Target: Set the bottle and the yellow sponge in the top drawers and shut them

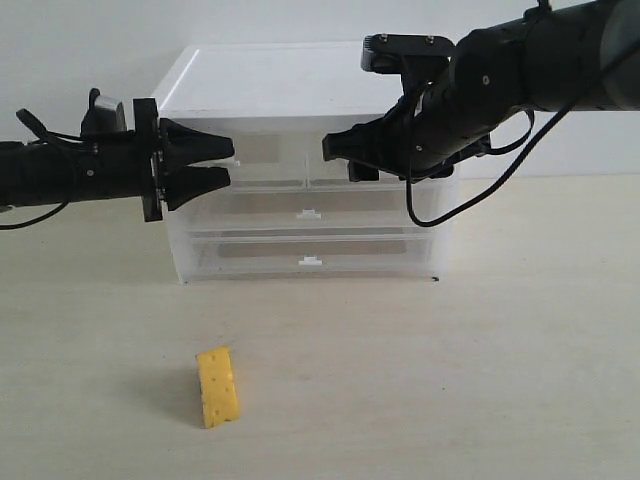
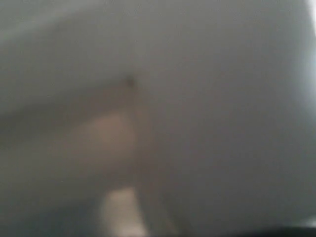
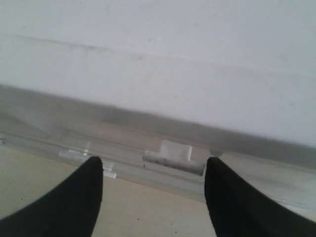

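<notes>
The yellow sponge [image 1: 217, 386] lies on the table in front of the cabinet, far below both grippers. No bottle shows in any view. My left gripper [image 1: 230, 163] hovers open, with nothing in it, before the top left drawer [image 1: 268, 160]. My right gripper [image 1: 338, 160] is open and empty in front of the top right drawer [image 1: 322, 171]. In the right wrist view the right gripper [image 3: 154, 160] has black fingertips [image 3: 91, 170] spread wide, and a white tab handle [image 3: 174, 152] sits beyond the gap. The left wrist view is a grey blur with no fingers visible.
The white cabinet [image 1: 300, 70] stands at the back of the beige table [image 1: 480, 360]. Below the top row are two full-width drawers [image 1: 310, 235] with small white handles. A black cable [image 1: 470, 200] hangs from the right arm beside the cabinet's right side.
</notes>
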{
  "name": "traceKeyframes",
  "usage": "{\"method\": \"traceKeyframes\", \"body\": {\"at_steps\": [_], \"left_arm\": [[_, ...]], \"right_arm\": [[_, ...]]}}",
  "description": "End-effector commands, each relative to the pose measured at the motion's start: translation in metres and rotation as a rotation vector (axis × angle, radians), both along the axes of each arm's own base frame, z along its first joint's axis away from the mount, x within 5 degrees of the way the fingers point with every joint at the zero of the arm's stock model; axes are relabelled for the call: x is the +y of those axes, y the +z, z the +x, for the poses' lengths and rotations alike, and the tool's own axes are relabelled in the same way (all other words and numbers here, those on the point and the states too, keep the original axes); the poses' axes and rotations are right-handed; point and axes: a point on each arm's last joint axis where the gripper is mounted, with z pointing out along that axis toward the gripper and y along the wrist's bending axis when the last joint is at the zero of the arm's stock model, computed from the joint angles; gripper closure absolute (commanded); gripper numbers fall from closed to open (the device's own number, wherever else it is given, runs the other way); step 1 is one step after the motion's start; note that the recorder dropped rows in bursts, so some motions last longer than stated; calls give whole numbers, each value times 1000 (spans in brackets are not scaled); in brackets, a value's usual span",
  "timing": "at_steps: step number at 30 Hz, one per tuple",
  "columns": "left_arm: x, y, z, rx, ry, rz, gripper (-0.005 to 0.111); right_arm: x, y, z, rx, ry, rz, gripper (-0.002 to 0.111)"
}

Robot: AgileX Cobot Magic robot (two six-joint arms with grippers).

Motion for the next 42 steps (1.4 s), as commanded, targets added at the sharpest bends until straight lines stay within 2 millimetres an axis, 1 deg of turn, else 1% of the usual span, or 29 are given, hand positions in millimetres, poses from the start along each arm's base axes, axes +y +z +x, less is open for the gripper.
{"method": "traceKeyframes", "body": {"at_steps": [1,3,4,13,21,23,27,28,30,34,37,40,41,42], "left_arm": [[-1,6,4,-44,26,-8,86],[1,9,7,-63,31,-4,101],[1,10,7,-68,30,-4,103],[2,11,6,-79,17,-13,103],[1,19,-7,-95,13,-4,103],[1,22,-11,-101,12,-1,103],[1,31,-26,-117,9,6,103],[1,35,-33,-127,8,11,103],[0,42,-41,-140,-3,25,103],[-4,47,-63,-166,-40,60,103],[-4,47,-67,-161,-42,64,103],[-4,47,-67,-161,-42,63,103],[-4,47,-67,-161,-42,63,103],[-4,48,-66,-163,-42,64,103]], "right_arm": [[-1,5,6,-67,14,3,53],[-1,5,6,-65,13,2,53],[-1,5,6,-65,13,2,53],[-1,6,6,-68,15,2,53],[0,7,7,-85,15,13,53],[0,7,7,-87,14,15,53],[0,7,7,-87,14,15,53],[0,7,7,-90,14,17,53],[0,8,8,-98,15,21,53],[1,10,9,-118,16,32,53],[2,10,9,-115,10,49,53],[7,5,2,-56,23,24,53],[7,5,2,-50,24,19,53],[11,7,-2,-40,31,24,53]]}}
